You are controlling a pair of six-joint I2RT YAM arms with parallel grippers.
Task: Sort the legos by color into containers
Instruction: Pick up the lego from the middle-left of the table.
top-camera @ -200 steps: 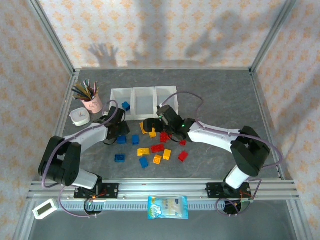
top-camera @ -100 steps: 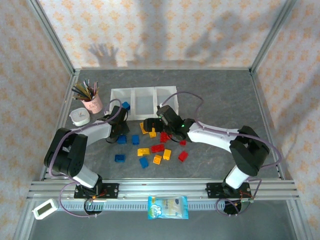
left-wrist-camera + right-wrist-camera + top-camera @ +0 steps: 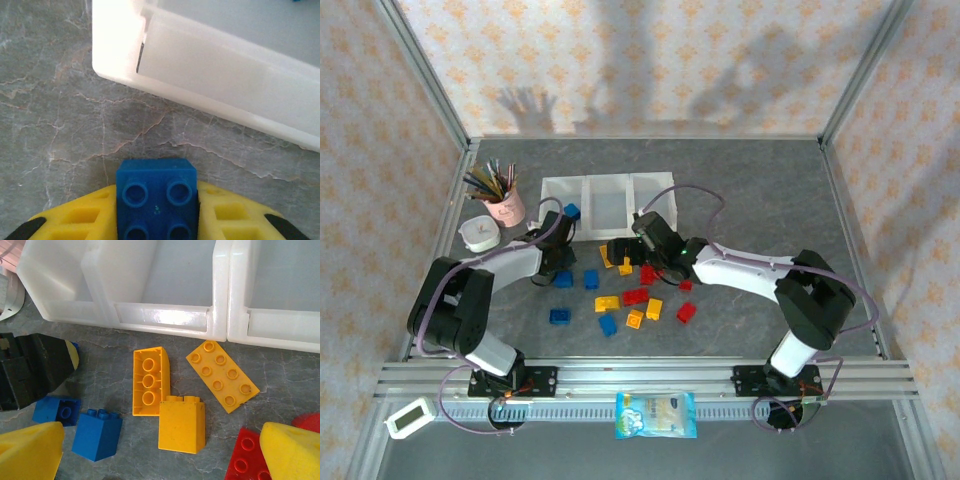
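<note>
Left wrist view: the left gripper [image 3: 156, 222] has its fingers closed on a blue brick [image 3: 156, 192], near the front corner of the bins [image 3: 225, 85]. The right gripper [image 3: 160, 460] hangs wide open and empty over three yellow bricks [image 3: 150, 381] lying before the bins. Two blue bricks [image 3: 96, 434] lie on its left side and a red brick [image 3: 247, 462] on its right. A pencil cup [image 3: 504, 207] and a dish [image 3: 480, 233] stand left of the bins.

Glossy plastic legos [image 3: 181, 426], translucent plastic containers [image 3: 220, 290], matt veined tabletop [image 3: 60, 125]
</note>
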